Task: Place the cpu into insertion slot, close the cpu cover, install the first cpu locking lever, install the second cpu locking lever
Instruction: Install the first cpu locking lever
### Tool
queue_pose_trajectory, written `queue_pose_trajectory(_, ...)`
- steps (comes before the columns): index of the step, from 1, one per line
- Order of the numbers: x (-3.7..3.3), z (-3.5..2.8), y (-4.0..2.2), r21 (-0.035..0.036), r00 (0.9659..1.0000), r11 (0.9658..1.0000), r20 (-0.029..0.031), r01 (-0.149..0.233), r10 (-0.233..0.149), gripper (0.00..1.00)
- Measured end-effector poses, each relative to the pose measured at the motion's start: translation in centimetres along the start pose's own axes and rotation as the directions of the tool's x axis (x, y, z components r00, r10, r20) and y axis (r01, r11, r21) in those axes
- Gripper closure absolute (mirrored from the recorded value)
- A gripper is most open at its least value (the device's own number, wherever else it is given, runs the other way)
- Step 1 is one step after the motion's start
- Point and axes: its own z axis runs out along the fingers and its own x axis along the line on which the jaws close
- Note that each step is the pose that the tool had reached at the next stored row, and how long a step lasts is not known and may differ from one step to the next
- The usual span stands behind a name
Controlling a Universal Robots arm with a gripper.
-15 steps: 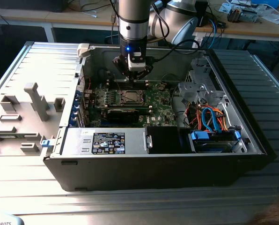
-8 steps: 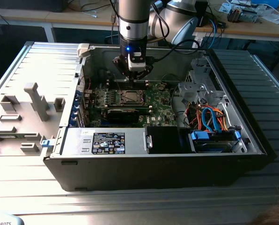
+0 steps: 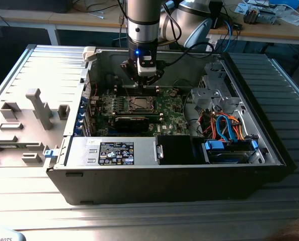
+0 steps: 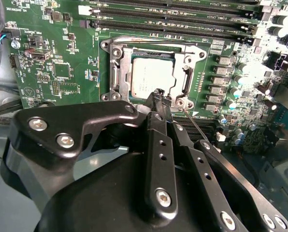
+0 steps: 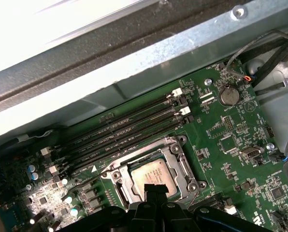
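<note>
Cpu (image 4: 151, 77), entry one: where do we log it?
We log it seated flat in the insertion slot (image 4: 109, 72), metal face up, with the cpu cover (image 4: 127, 79) lying around it.
Long axis?
None we can enter: it is square, with edges parallel to the memory slots (image 4: 173, 20).
Room, by the exterior view's clock?
From the slot: memory slots at 12, black card (image 3: 133, 121) at 6, cables (image 3: 225, 125) at 3, open above.
Tool?
Gripper (image 4: 159, 94) at 12, tips clenched together at the slot's rim beside a thin lever (image 4: 197, 128). They do not nip it.
</note>
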Motion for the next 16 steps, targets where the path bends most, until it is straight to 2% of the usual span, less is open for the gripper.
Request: queue_pose_trajectory(16,0.00,0.00,0.00,-0.0003,0.9999,0.9999,0.0000,0.014,-0.014,0.89)
